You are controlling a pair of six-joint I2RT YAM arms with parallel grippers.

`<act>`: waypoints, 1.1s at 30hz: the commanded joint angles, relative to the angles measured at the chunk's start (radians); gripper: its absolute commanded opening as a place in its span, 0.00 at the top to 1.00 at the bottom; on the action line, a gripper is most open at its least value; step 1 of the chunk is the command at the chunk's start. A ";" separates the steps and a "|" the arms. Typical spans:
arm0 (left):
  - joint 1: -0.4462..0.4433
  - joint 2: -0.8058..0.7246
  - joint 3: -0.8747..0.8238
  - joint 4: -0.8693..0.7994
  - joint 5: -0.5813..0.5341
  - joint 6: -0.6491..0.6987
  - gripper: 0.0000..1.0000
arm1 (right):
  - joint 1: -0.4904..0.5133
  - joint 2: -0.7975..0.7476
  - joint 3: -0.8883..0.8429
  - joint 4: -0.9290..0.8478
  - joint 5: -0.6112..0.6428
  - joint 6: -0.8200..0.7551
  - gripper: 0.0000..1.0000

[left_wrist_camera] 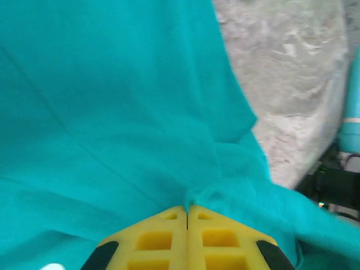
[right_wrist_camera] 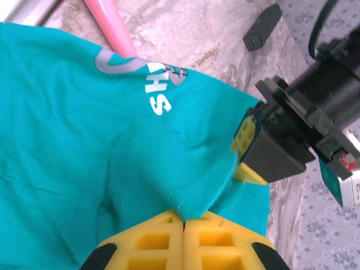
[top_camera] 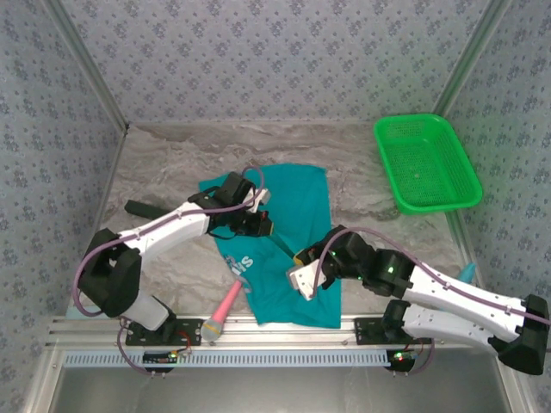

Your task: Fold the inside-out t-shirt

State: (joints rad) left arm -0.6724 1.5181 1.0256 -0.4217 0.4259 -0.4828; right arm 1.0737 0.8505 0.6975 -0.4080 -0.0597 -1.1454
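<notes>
teal knit cloth, soft and limp, makes up the short-sleeved inside-out t-shirt, which lies spread on the grey marbled table between the two arms, its near hem close to the metal rail. it looks light and floppy. it will likely sag from any pinch, crease where it bunches, and drag across the surface rather than slide as one piece. i judge hems, seams and corners the best places to take hold, with two pinches well apart to keep a fold line straight.

the left gripper has its yellow moulded pads shut together on a gathered ridge of the cloth at the shirt's left side. the right gripper is likewise closed, nipping a stitched edge nearer the bottom middle.

white and grey lettering shows on the fabric, smooth against the matte weave. a pink tapered stick lies just beside the near left corner, and a green plastic mesh basket sits well apart at the far right.
</notes>
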 commanded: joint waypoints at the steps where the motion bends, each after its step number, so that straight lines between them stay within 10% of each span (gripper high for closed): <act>1: 0.019 0.015 0.059 -0.023 -0.047 0.029 1.00 | 0.074 -0.005 -0.015 -0.073 -0.039 -0.008 1.00; 10: 0.008 -0.035 0.056 -0.025 0.029 0.038 1.00 | 0.149 0.135 0.037 -0.179 -0.123 0.068 0.79; 21: -0.067 -0.129 0.041 -0.105 -0.016 0.068 1.00 | 0.019 0.037 0.011 -0.019 -0.160 0.128 0.58; 33: -0.071 -0.157 0.007 -0.062 0.007 0.027 1.00 | 0.095 0.287 0.055 0.026 -0.031 0.086 0.55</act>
State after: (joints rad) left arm -0.7399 1.3941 1.0508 -0.4934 0.4187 -0.4408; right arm 1.1740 1.1030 0.7136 -0.3840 -0.1627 -1.0401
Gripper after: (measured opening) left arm 0.057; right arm 0.447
